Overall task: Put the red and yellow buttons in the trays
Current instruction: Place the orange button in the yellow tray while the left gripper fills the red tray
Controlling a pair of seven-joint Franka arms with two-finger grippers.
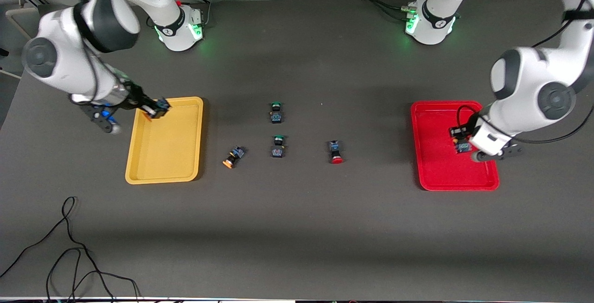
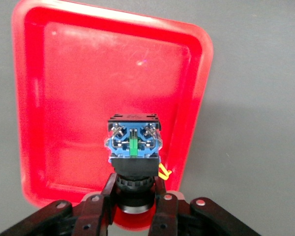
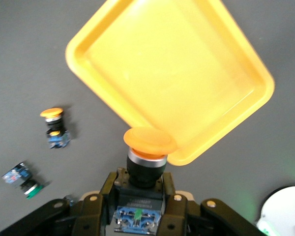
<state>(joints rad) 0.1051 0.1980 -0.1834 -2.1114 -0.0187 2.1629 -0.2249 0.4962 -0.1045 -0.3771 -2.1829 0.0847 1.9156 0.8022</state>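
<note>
Orange-capped button (image 3: 143, 162) cap toward yellow tray (image 3: 187, 64)

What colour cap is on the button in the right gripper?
Orange-yellow cap, clearest in the right wrist view.

My left wrist view cuts off my jaws at its bottom edge, and the held button (image 2: 133, 147) shows its terminal end and red cap. The red tray (image 2: 39, 98) runs off the frame's top. In front view my left arm hides part of that tray's rim.
</note>
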